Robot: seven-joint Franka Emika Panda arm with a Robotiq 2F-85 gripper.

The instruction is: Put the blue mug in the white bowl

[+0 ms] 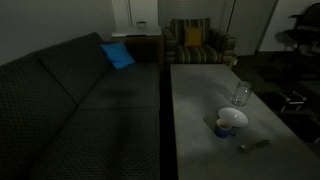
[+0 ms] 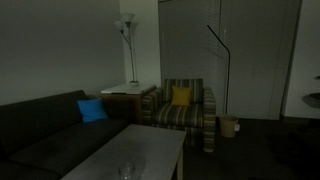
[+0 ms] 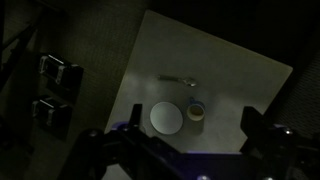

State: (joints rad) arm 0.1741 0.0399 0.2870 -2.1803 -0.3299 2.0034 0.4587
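Note:
The white bowl (image 1: 233, 118) stands on the grey table (image 1: 200, 100) near its front end. The small blue mug (image 1: 222, 128) stands upright right beside it. In the wrist view, from high above, the bowl (image 3: 166, 118) and the mug (image 3: 196, 111) are side by side, and the mug is outside the bowl. My gripper (image 3: 193, 114) is open and empty, well above the table, with its two fingers framing the pair. The gripper does not show in either exterior view.
A clear glass (image 1: 242, 94) stands behind the bowl and also shows in an exterior view (image 2: 127, 170). A spoon (image 1: 255, 145) lies near the table's front edge. A dark sofa (image 1: 80, 100) with a blue cushion (image 1: 117, 55) runs beside the table, and a striped armchair (image 1: 195, 42) stands at its far end.

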